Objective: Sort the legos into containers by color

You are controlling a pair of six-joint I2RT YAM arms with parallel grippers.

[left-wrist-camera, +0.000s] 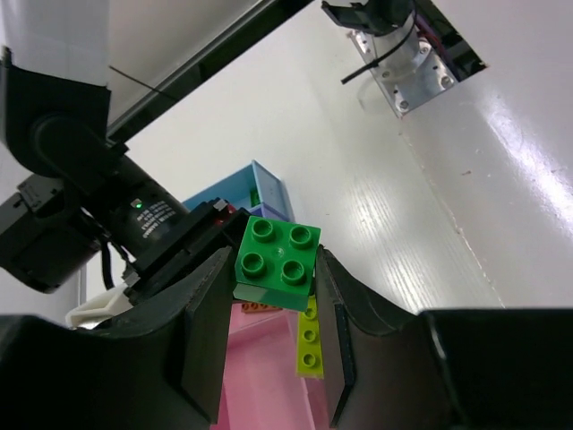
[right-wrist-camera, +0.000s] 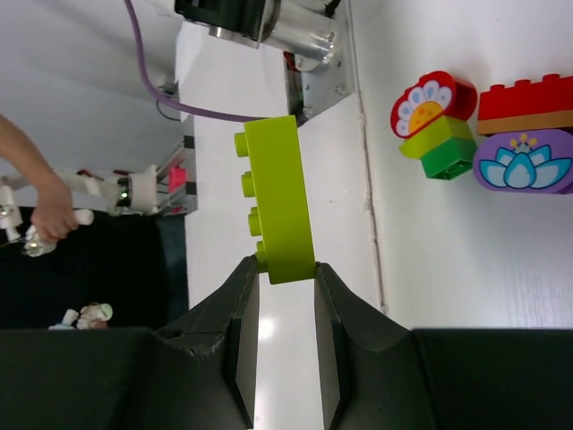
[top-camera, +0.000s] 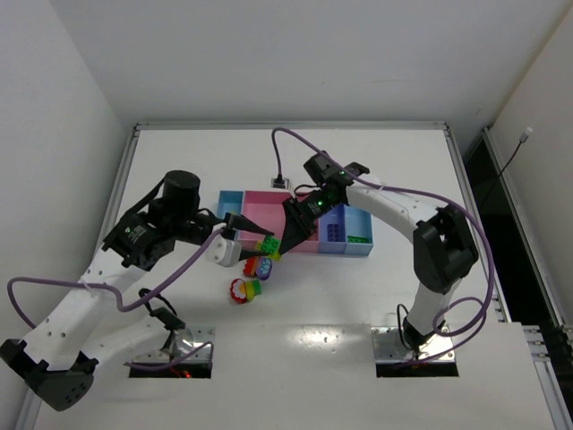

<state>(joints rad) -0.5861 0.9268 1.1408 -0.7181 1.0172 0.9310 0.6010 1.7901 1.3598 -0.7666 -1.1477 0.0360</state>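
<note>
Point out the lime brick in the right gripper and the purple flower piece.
lime brick (right-wrist-camera: 282, 197): right wrist view, its flat side.
purple flower piece (right-wrist-camera: 524, 163): right wrist view, its printed face.

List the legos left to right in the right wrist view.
lime lego, held in the right gripper → red flower lego → purple lotus lego. The green and red legos overlap these, so I left them out.

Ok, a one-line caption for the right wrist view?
Right gripper pinching one end of a lime brick, flower-printed bricks lying on the white table beyond.
</note>
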